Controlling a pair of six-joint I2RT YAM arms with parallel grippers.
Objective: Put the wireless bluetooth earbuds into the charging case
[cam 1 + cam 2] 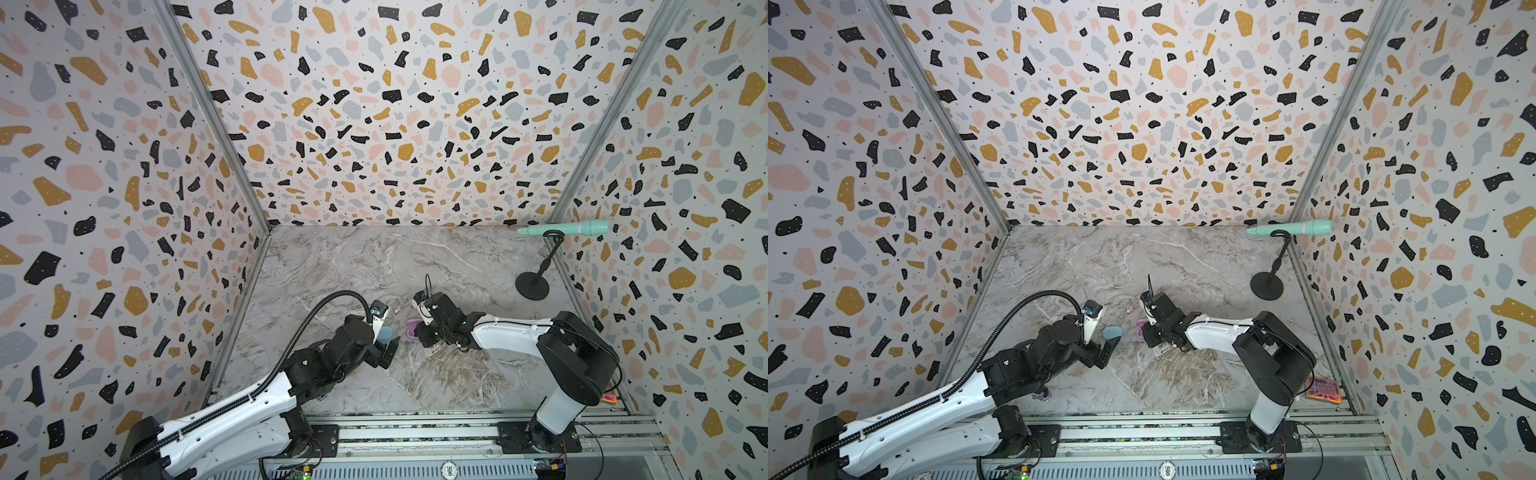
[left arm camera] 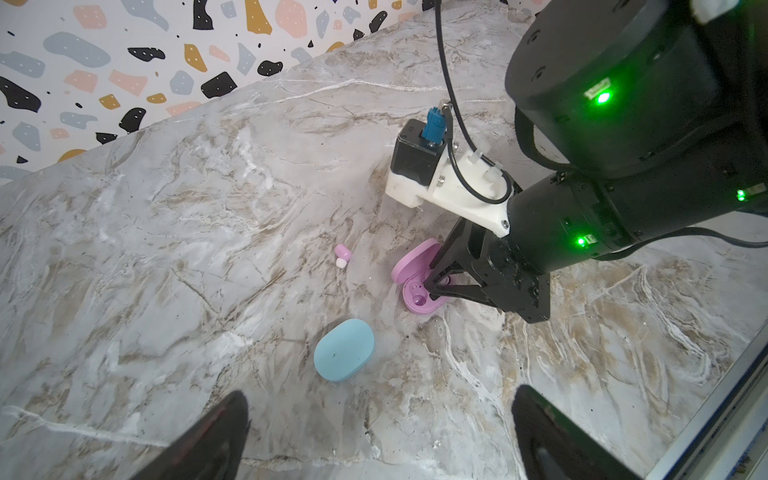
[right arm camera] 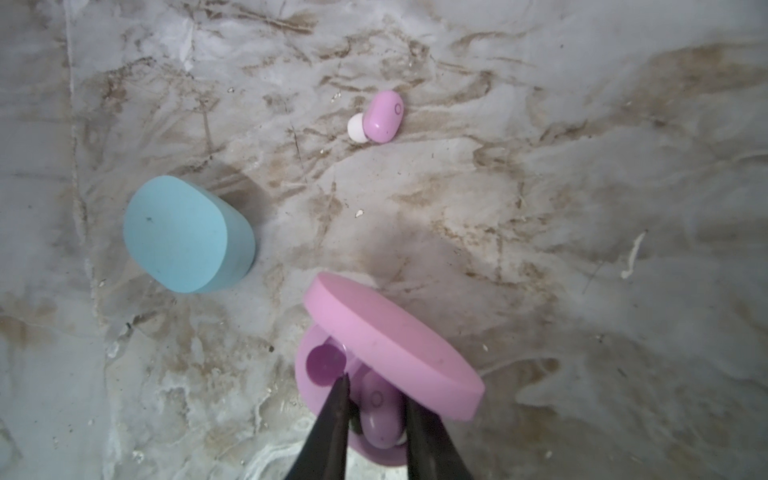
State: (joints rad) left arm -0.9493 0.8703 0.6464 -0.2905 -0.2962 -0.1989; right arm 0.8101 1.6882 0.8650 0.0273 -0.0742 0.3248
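Note:
The pink charging case (image 3: pixel 307 399) lies on the marble table with its lid (image 3: pixel 395 345) raised. One pink earbud (image 3: pixel 380 411) sits in the case. My right gripper (image 3: pixel 376 390) straddles that earbud, fingers slightly parted, with a thin dark gap on one side. In the left wrist view the right gripper (image 2: pixel 432 291) dips into the case (image 2: pixel 415 307). A second pink earbud (image 3: pixel 380 116) with a white tip lies loose on the table (image 1: pixel 398 308). My left gripper (image 2: pixel 381 397) hangs wide open and empty near a closed blue case (image 2: pixel 344 350).
A teal microphone (image 1: pixel 565 228) rests on a black stand (image 1: pixel 532 286) at the back right corner. A red card pack (image 1: pixel 1324 390) lies by the right wall. Patterned walls close in three sides; a metal rail (image 1: pixel 415 432) runs along the front.

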